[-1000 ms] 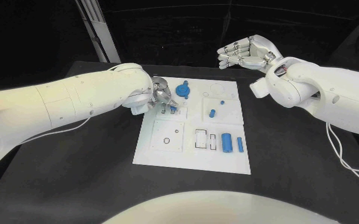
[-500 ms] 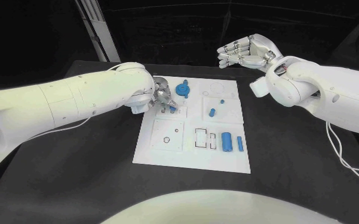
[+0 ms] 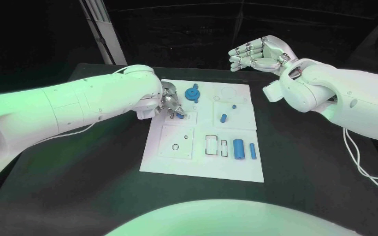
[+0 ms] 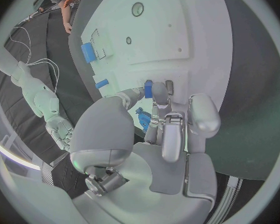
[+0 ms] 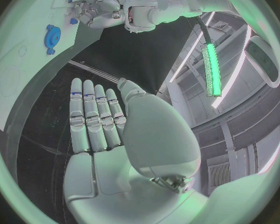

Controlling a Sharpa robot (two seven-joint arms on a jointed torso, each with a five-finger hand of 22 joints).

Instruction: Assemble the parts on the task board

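Holding a small blue peg over the board's far-left corner

Pinching a small blue peg (image 3: 180,115) between fingertips, the left hand (image 3: 167,104) is holding still over the task board (image 3: 205,167)'s left side. The right hand (image 3: 258,53) stays raised beyond the board's far edge, fingers together, empty. Counted on the board: one blue gear (image 3: 193,93), five smaller blue parts including the pinched peg.
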